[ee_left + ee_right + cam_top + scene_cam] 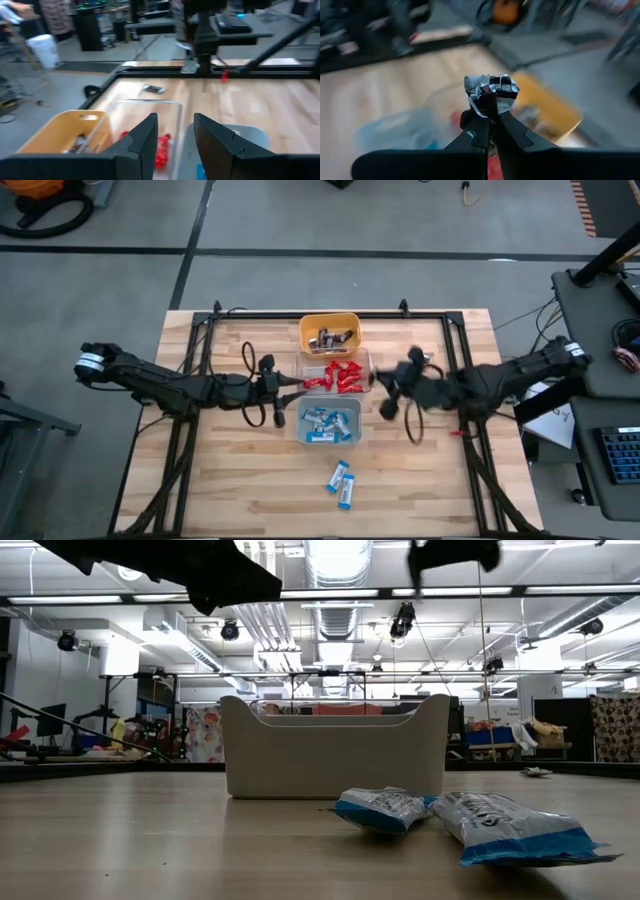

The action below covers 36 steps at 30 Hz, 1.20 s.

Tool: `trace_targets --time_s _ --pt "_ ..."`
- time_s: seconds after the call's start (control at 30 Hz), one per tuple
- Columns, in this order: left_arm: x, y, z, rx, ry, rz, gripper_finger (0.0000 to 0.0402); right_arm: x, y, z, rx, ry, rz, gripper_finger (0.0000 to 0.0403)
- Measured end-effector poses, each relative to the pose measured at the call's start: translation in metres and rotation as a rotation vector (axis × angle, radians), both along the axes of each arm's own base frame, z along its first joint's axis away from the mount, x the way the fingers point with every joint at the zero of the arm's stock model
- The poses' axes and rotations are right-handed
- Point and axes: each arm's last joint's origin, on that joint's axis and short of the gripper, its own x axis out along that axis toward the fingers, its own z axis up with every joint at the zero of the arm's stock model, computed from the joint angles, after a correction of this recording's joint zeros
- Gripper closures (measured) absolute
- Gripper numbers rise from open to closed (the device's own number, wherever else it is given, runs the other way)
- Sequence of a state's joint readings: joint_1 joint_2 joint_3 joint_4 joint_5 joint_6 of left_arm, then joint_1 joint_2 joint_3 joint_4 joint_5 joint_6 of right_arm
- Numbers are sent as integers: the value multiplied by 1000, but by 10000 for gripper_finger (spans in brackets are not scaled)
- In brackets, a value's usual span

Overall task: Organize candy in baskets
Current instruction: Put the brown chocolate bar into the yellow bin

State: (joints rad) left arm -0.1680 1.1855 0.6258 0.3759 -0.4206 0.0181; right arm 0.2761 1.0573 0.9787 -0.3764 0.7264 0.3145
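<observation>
Three baskets stand in a row mid-table: a yellow one [329, 332] with dark brown/silver candy, a clear one [335, 375] with red candy, and a grey-blue one [328, 423] with blue-and-white candy. Two blue-and-white candies [341, 483] lie on the table nearer the front edge. My left gripper [283, 388] hovers just left of the clear basket, open and with nothing between its fingers [172, 145]. My right gripper [385, 385] hangs in the air right of the clear basket, shut on a dark brown/silver candy [491, 90]. My right gripper pinches one end of the dark brown/silver candy [487, 106] between its two fingertips. The rest of the wrapper sticks out past the fingertips. The fingers point toward the baskets from the table's right side, slanting slightly down. The candy is lifted clear of the table and baskets.
One dark wrapped candy [153, 89] lies on the wood beyond the clear basket, toward the right arm's side. A small red object [458, 433] sits by the right arm's frame. Bare wood stretches around the two loose candies [385, 808] at the front.
</observation>
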Motion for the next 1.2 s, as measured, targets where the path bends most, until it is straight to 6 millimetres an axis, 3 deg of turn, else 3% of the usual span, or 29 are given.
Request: trace_targets --time_s 0.17,0.33,0.57,0.7,0.93,1.07,1.2 --pt "0 1 0 12 0 43 290 25 -46 5 -183 -11 -81 390" --pt "0 1 0 33 7 40 290 45 -102 -5 -180 -18 -56 390" --pt "0 6 0 66 17 52 290 60 -185 -40 -87 -37 -15 390" --pt "1 9 0 67 17 65 290 65 -220 -70 -24 -18 3 390" --pt "1 11 0 67 17 75 290 73 -246 -107 7 5 -5 390" --pt "1 11 0 67 18 75 290 76 -250 -114 6 4 -4 386" --pt "1 11 0 66 18 75 290 76 -250 -116 28 0 -15 349"
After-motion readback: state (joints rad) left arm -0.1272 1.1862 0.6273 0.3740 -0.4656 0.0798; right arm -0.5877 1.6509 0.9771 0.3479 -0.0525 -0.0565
